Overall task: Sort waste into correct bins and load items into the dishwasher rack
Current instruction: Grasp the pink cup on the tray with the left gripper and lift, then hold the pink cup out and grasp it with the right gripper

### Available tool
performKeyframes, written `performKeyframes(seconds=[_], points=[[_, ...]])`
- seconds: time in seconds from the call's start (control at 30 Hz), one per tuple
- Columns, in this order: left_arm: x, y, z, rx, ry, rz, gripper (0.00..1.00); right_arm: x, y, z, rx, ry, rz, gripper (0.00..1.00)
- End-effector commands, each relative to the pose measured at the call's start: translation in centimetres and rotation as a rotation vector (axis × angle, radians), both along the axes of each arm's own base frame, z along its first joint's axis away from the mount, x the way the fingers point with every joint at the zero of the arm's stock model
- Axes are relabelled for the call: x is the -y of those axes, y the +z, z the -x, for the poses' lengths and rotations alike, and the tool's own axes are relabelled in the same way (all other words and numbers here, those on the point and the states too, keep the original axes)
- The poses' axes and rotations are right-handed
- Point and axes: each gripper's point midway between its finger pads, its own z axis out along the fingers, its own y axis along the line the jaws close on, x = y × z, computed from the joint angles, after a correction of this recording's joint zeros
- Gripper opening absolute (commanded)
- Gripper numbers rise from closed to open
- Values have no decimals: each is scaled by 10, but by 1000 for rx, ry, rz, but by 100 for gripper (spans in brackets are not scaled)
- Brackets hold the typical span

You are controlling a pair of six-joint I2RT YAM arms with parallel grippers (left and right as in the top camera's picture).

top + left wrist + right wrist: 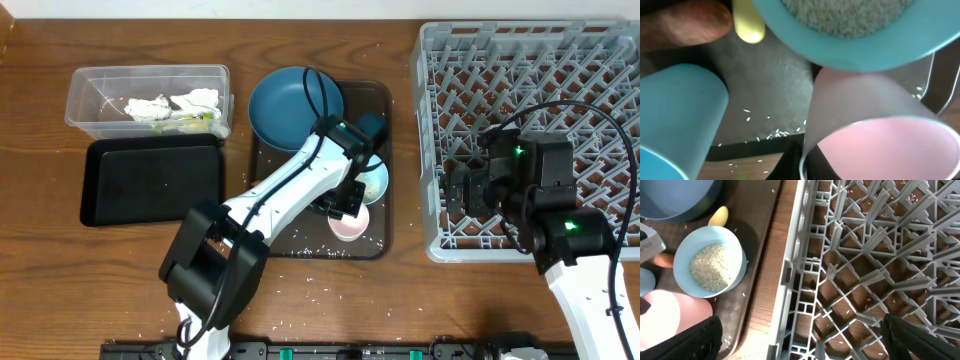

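In the left wrist view my left gripper [803, 165] is shut on the rim wall of the pink cup [880, 140], one black finger inside and one outside. The light blue cup [675, 125] lies to its left. Above are the rice-filled light blue bowl [850, 30], the pale yellow spoon [747, 22] and the orange carrot [685, 22]. From overhead the left gripper [345, 207] sits over the pink cup [348, 227] beside the dark blue dish [290, 105]. My right gripper [802, 345] hangs open over the left edge of the grey dishwasher rack [880, 255], nothing between its fingers.
The dishes stand on a dark brown serving tray [380, 100]. The clear tub [100, 85] at far left holds crumpled napkins [160, 105] and a yellow-green wrapper. The black tray [152, 182] lies in front of it. Loose rice grains [310, 290] dot the wooden table.
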Motion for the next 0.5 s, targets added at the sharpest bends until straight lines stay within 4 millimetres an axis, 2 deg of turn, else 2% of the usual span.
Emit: performKeyframes(seconds=[0.0,0.1,0.17,0.33,0.47], points=[[2,0,9,-30,0,31,6,1,7,-3,16,6,2,99],[6,4,9,-40,8,66,6,0,7,-3,18,8,-2,99],[8,14,5,-36,22,105,6,-5,10,-4,27,25,-24,99],[9,58,-9,-24,77,297,6,-34,26,-8,81,141,-163,99],[-2,97,-20,-3,142,478,6,-60,49,-11,136,220,-312,99]])
